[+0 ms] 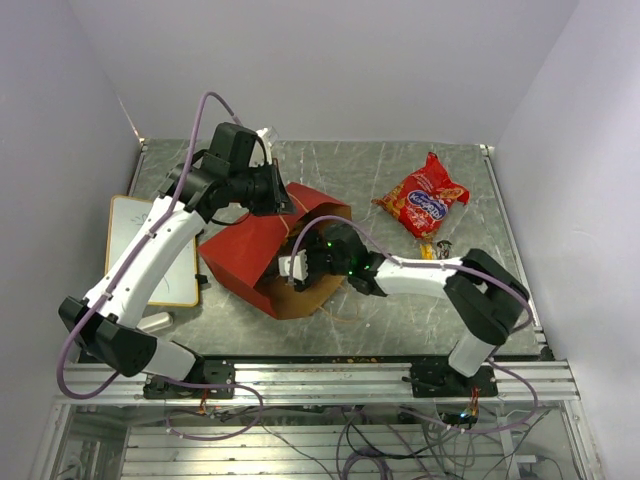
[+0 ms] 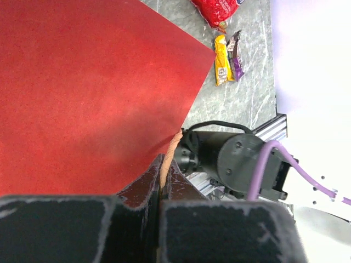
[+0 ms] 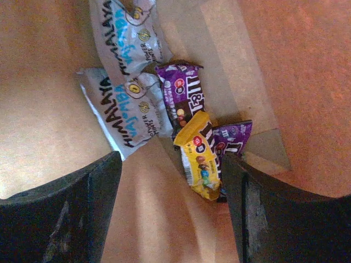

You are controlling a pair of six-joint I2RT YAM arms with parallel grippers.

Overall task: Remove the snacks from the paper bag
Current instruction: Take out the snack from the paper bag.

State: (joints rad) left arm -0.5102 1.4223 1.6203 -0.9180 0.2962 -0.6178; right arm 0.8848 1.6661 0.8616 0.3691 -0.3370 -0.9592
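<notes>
The paper bag (image 1: 240, 255) lies on its side on the desk (image 1: 350, 170), mouth turned toward the right arm, and the two arms split the work around it. The left end effector (image 1: 280, 197) is pressed together on the twisted handle of the bag. Judging by that hold, its job is to lift the wall so the mouth stays gaping and the bag does not slide while the other arm reaches in. The right end effector (image 3: 173, 164) is inside the mouth with its fingers spread wide and nothing between them, lined up over the snacks heaped against the kraft bottom. There are two white packets (image 3: 129, 60) overlapping each other, a purple packet (image 3: 184, 90) beside them, and a yellow packet (image 3: 198, 159) lying across a second purple packet (image 3: 233, 137). The yellow packet sits nearest the gap between the fingers and on top, so it looks the likeliest next pick. Outside, the chip bag (image 1: 422, 197) rests on the desk well apart from the paper bag, with a yellow-orange packet (image 2: 221, 66) and a dark packet (image 2: 236, 55) side by side near it, so the job seems partly done
</notes>
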